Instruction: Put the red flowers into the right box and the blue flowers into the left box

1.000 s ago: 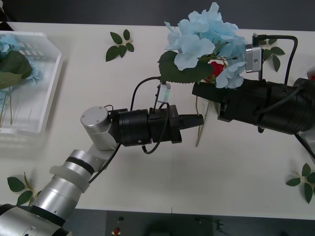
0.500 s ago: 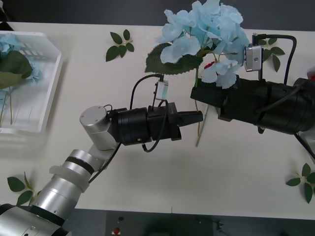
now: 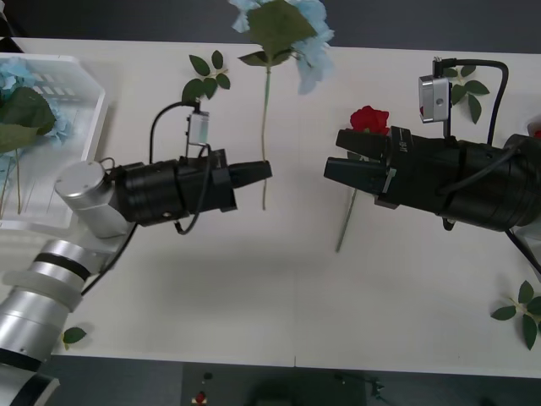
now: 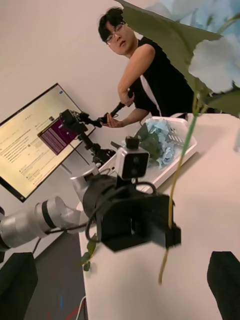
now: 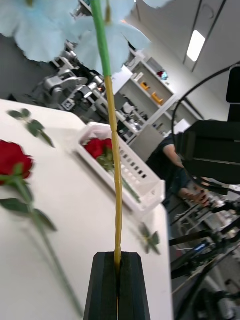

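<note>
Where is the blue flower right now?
In the front view the blue flower is held upright by its stem in the left tool, left of the red rose lying on the table.

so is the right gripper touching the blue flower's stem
Apart. In the front view the right gripper is open beside the red rose, with bare table between it and the blue flower's stem, which the left gripper pinches.

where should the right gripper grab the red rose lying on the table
Grip the thin green stem partway down, not the bloom. The red rose lies flat on the table, stem running toward the robot, so come straight down from above with the fingers straddling the stem crosswise. The right gripper hangs open beside it already. The left gripper is busy holding the blue flower by its stem.
</note>
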You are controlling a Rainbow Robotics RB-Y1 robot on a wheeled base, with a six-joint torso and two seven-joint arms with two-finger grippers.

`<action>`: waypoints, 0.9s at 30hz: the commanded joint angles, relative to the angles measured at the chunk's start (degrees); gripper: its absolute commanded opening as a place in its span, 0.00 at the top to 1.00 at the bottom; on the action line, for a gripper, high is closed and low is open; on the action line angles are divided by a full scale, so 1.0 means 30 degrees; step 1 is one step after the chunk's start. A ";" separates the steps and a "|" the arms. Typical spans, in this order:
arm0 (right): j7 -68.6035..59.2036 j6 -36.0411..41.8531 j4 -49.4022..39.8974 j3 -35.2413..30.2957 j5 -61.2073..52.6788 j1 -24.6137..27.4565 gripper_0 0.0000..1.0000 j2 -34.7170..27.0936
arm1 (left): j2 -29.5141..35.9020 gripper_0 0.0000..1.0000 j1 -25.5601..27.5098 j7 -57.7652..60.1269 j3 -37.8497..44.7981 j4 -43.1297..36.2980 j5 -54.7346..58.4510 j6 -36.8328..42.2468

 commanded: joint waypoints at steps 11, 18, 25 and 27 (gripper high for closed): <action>-0.4559 0.0025 -0.0705 -0.0740 0.1033 -0.0474 0.00 -0.3138 | 0.6010 1.00 -0.1669 0.1982 0.6032 -0.1113 -0.4260 0.0188; -0.9539 0.0054 -0.0705 -0.0740 0.1912 -0.0474 0.00 -0.7474 | 0.8354 1.00 -0.1669 0.5351 0.8991 -0.1113 -0.8918 0.0334; -1.6219 0.0992 -0.0705 -0.0622 0.5574 -0.1177 0.00 -0.8939 | 0.9906 1.00 -0.0996 0.6201 1.1335 -0.1113 -1.2404 0.0363; -1.7860 0.1461 -0.0705 -0.0564 0.6775 -0.1499 0.00 -0.8880 | 1.0199 1.00 -0.0644 0.6230 1.1774 -0.1113 -1.2961 0.0363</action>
